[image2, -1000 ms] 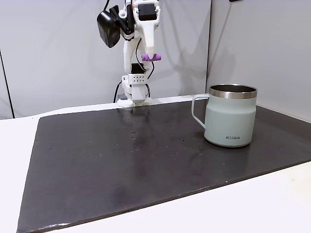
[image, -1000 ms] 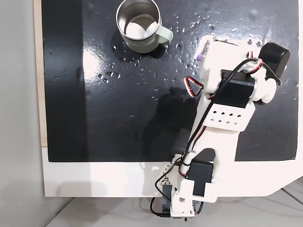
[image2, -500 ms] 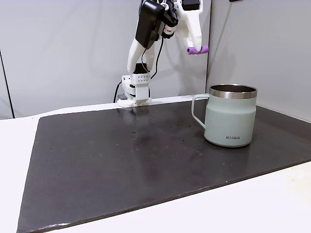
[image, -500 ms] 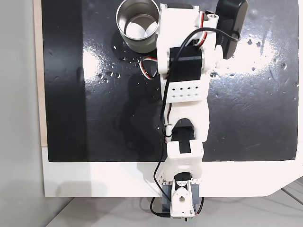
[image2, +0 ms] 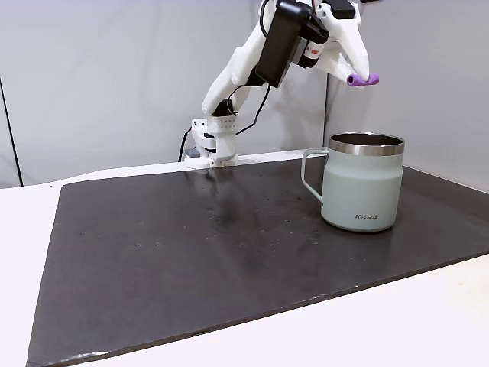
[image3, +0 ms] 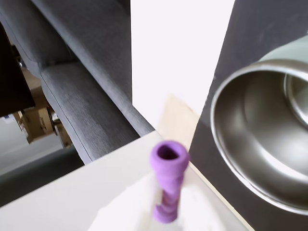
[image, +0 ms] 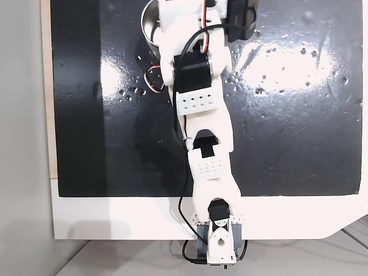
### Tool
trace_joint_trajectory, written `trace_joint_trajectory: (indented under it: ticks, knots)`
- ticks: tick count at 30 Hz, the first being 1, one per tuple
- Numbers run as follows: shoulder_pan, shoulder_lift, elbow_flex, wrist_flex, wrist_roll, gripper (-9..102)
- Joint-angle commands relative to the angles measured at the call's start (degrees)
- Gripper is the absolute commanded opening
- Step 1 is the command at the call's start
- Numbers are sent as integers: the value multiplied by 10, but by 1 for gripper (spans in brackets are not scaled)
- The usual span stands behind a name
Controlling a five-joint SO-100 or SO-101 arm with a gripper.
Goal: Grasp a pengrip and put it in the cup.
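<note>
In a fixed view from the side, my gripper (image2: 356, 75) hangs in the air, shut on the purple pengrip (image2: 364, 79), which sticks out sideways from its tip. It is held above the rim of the sage-green cup (image2: 363, 183), near the rim's middle. The wrist view looks along the pengrip (image3: 167, 185), with the cup's steel inside (image3: 260, 139) low to its right. In a fixed view from above, the arm (image: 195, 86) covers most of the cup (image: 147, 26); a piece of its rim shows at the left.
The cup stands on a black mat (image2: 191, 252) laid over a white table (image2: 428, 321). The arm's base (image: 217, 241) sits at the table's near edge in the top-down view. A grey sofa (image3: 82, 82) lies beyond the table in the wrist view.
The arm has swung from the mat's right side across to the cup, as the top-down view shows it, carrying the pengrip. It has stretched out over the cup's rim.
</note>
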Motion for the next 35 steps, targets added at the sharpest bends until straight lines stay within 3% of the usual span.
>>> trace_joint_trajectory:
  ticks: [1, 9, 19, 35]
  knots:
    - [-18, 2, -30, -22, -12, 0]
    - [-21, -11, -30, 4, -10, 2]
    - [-19, 5, -30, 47, -14, 29]
    - [-15, 10, -30, 55, -19, 29]
